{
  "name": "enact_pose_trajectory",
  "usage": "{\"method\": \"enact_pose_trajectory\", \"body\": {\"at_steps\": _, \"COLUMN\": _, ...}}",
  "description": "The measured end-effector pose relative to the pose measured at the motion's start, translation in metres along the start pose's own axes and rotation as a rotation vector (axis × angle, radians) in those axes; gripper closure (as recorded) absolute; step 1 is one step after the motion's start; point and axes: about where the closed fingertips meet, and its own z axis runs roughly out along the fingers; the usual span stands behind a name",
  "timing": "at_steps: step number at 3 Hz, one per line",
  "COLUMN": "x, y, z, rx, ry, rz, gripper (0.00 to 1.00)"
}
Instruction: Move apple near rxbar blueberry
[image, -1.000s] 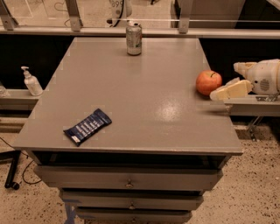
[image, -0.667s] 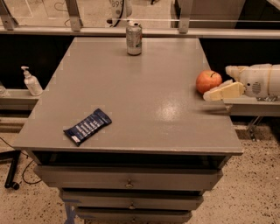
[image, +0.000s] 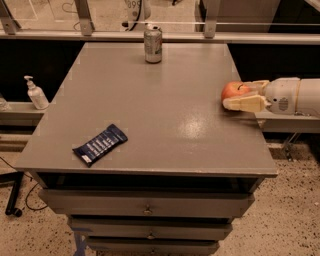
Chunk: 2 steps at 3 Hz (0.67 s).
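Straddling the apple (image: 233, 90) at the table's (image: 150, 100) right edge, the cream plastic gripper (image: 239, 95) holds its two blunt fingers (image: 247, 104) spread, one on either side of the fruit, not visibly clamped. The apple is round, glossy and red-orange. The snack bar (image: 100, 145), flat in a dark blue wrapper, lies near the table's front left corner. Grasping looks like the step in hand; next the fingers must close, lift, and carry the apple across the smooth grey top.

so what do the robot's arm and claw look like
The claw, at the table's right edge beside the apple, is pale cream-yellow and blocky. The arm behind it is a rounded white casing with a small grey marking; no cables show.
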Motion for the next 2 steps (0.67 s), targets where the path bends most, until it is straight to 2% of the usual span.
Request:
{"method": "enact_pose_trajectory", "body": {"at_steps": 1, "x": -0.011, "y": 0.010, "z": 0.000, "rx": -0.025, "ry": -0.038, "rz": -0.011, "gripper": 0.64}}
{"method": "enact_pose_trajectory", "body": {"at_steps": 2, "x": -0.033, "y": 0.033, "z": -0.009, "rx": -0.062, "ry": -0.091, "rz": -0.038, "gripper": 0.87}}
